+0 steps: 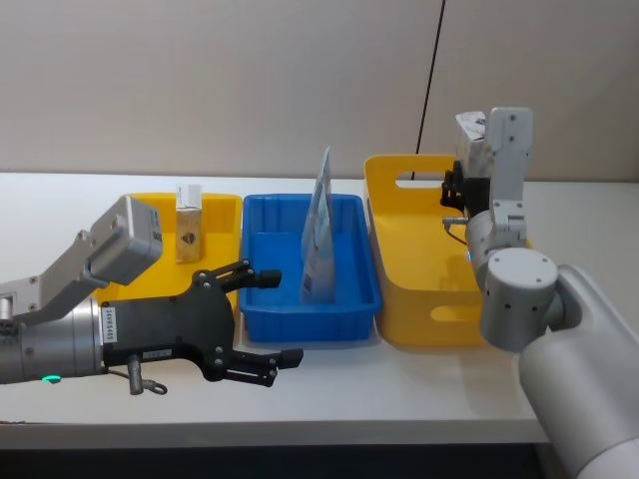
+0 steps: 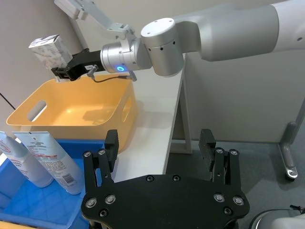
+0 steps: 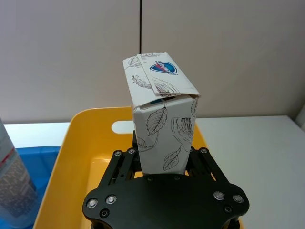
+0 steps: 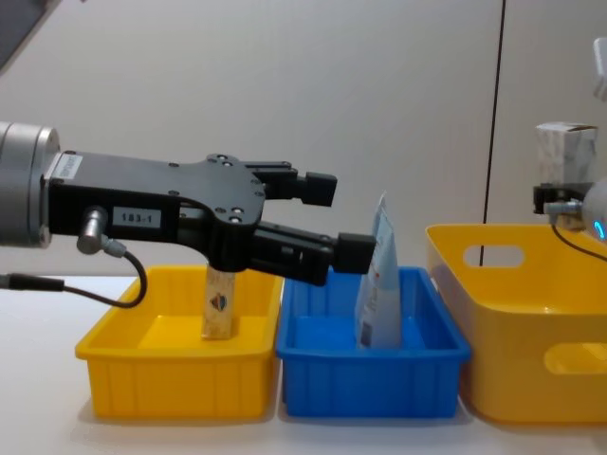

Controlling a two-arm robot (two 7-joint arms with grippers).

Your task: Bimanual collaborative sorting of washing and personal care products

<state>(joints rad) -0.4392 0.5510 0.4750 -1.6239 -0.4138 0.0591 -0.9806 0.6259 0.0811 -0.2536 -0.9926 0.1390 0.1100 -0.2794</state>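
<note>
While the head view shows the left gripper spread wide before the blue tray containing the standing light-blue tubes, the right wrist view shows the right gripper clamping the white-grey pack above the yellow basket.

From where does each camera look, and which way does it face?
Head view: high, facing forward and down at the blue tray; both arms show.
Chest view: lower, level across the table; open left claw reaches in from the left.
Left wrist view: behind the left claw, facing the yellow basket and right arm.
Right wrist view: behind the right claw, facing its held box.
Both wrist views share that box above the basket.
</note>
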